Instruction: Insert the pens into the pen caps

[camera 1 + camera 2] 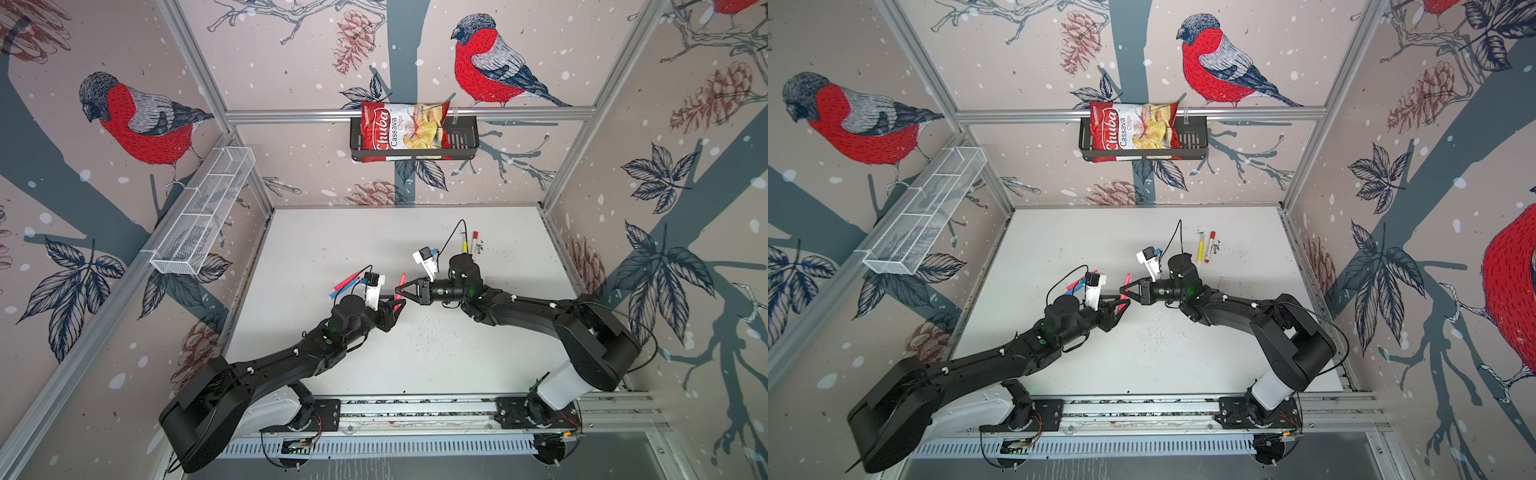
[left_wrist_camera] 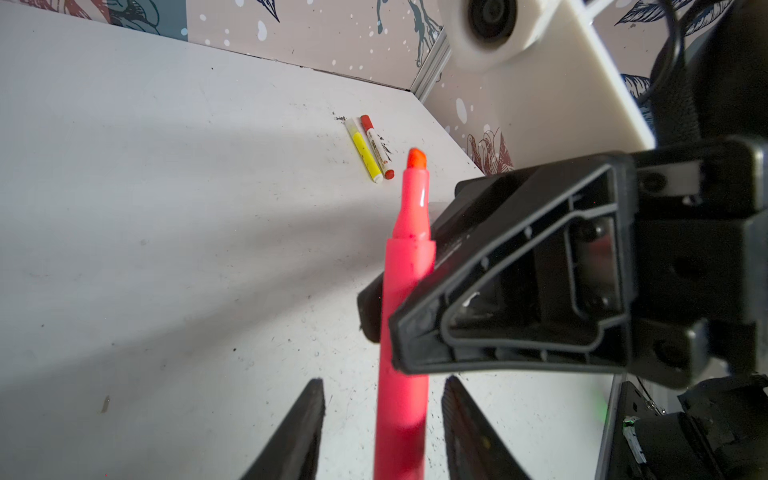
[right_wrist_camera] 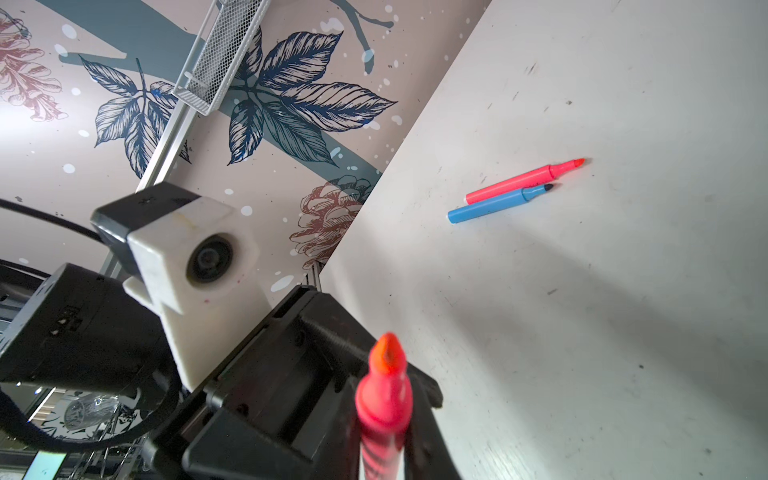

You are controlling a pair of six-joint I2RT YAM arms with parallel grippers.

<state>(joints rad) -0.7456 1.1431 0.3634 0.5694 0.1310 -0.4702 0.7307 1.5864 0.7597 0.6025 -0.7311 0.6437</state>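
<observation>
A red pen [image 2: 405, 291] with an orange felt tip hangs in the air over the middle of the table, seen in both top views [image 1: 400, 291] [image 1: 1124, 291]. My right gripper [image 3: 384, 424] is shut on its barrel [image 3: 384, 395]. My left gripper [image 2: 383, 380] stands round the pen's lower part, open, with a gap on each side. A pink pen [image 3: 523, 180] and a blue pen [image 3: 494, 204] lie side by side, uncapped, behind the left arm. A yellow pen [image 1: 1200, 248] and a white pen with red ends [image 1: 1210, 246] lie at the back right. A faint translucent piece [image 1: 1225, 279], perhaps a pen cap, lies right of the right arm.
The white table [image 1: 332, 232] is walled on three sides. A white wire basket [image 1: 203, 212] hangs on the left wall. A black shelf [image 1: 461, 141] with a chips bag [image 1: 401, 131] hangs on the back wall. The two wrists nearly touch mid-table.
</observation>
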